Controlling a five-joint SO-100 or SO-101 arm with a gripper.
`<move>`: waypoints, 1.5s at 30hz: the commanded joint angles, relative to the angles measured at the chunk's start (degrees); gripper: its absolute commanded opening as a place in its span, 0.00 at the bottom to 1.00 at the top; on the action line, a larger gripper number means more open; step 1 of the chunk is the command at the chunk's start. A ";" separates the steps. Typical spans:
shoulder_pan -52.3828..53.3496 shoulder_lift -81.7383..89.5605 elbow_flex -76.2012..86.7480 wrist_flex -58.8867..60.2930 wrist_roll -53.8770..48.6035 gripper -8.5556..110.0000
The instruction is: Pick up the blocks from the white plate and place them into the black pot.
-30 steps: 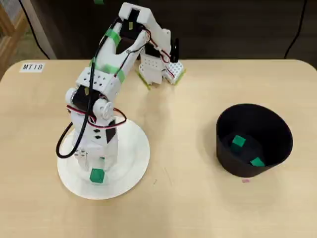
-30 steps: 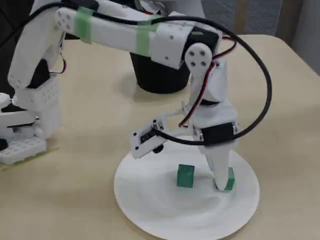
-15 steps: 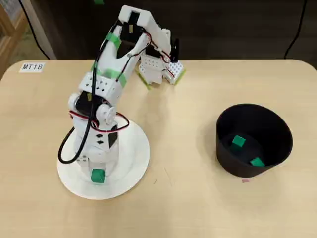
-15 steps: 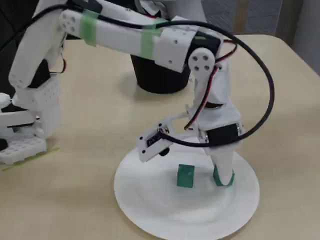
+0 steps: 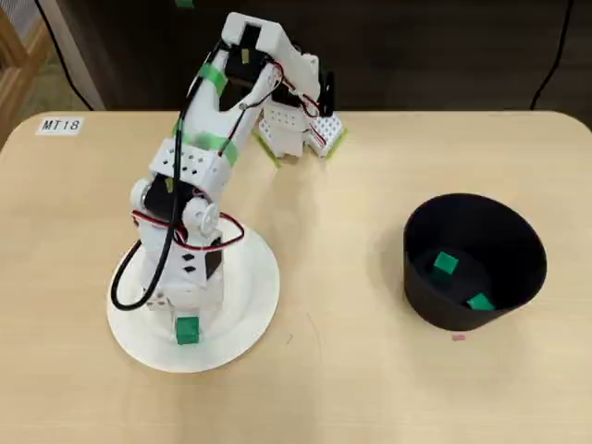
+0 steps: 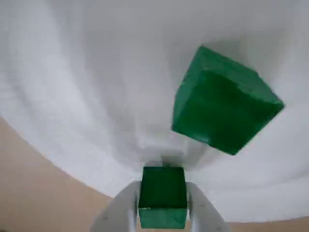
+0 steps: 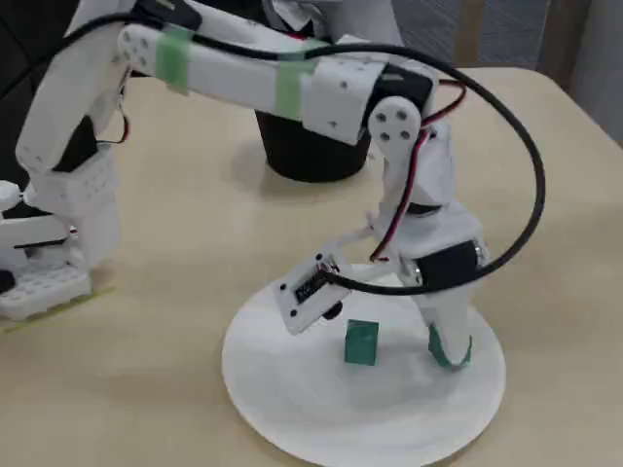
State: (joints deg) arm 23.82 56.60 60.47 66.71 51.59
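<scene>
The white plate (image 5: 262,277) lies at the table's left in the overhead view. My gripper (image 6: 162,193) reaches down onto it and is shut on one green block (image 6: 162,203), whose white fingers (image 6: 202,212) press both sides. The same gripper (image 7: 450,348) shows green between its fingers at the plate's right in the fixed view. A second block (image 6: 224,108) sits loose on the plate (image 7: 292,428) just beyond, also seen as a block (image 7: 361,342). From overhead only the held block (image 5: 187,330) shows below the arm. The black pot (image 5: 421,287) holds two blocks (image 5: 445,264).
The arm's base (image 5: 296,125) stands at the table's back edge. A paper label (image 5: 61,125) lies at the back left corner. In the fixed view the pot (image 7: 302,161) stands behind the arm. A small pink mark (image 5: 458,337) lies in front of the pot.
The gripper has leaned a little to the right in the fixed view, with the block held between its fingers. The loose block has stayed put.
</scene>
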 commanded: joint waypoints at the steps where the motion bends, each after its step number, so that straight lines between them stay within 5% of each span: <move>1: 1.85 1.32 -5.27 -0.70 -7.29 0.05; 16: 1.41 11.51 -6.06 -4.66 -38.94 0.05; 26: -14.85 29.09 -5.71 -3.69 -58.54 0.05; 30: -25.14 35.33 -3.08 0.18 -61.35 0.05; 36: -40.96 56.16 30.23 -17.84 -56.25 0.05; 45: -56.87 57.48 46.05 -24.52 -61.00 0.05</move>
State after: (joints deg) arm -29.88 111.71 104.15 44.91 -8.26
